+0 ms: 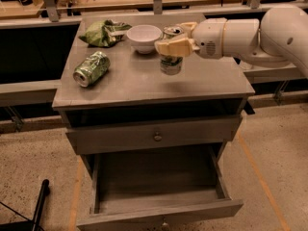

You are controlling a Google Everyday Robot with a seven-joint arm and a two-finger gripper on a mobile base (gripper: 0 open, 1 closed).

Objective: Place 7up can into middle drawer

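Observation:
The 7up can (171, 64), pale green with a silver top, hangs upright over the middle of the grey cabinet top (144, 83). My gripper (172, 46) comes in from the right on a white arm and is shut on the can's upper part. The can hangs clear above the top. The middle drawer (154, 179) is pulled open below, toward the front, showing a bare flat floor and low side walls.
A crushed dark green can (91, 69) lies on its side at the left of the top. A green crumpled bag (103, 32) and a white bowl (143, 36) sit at the back. The drawer front with a brass knob (157, 136) is shut.

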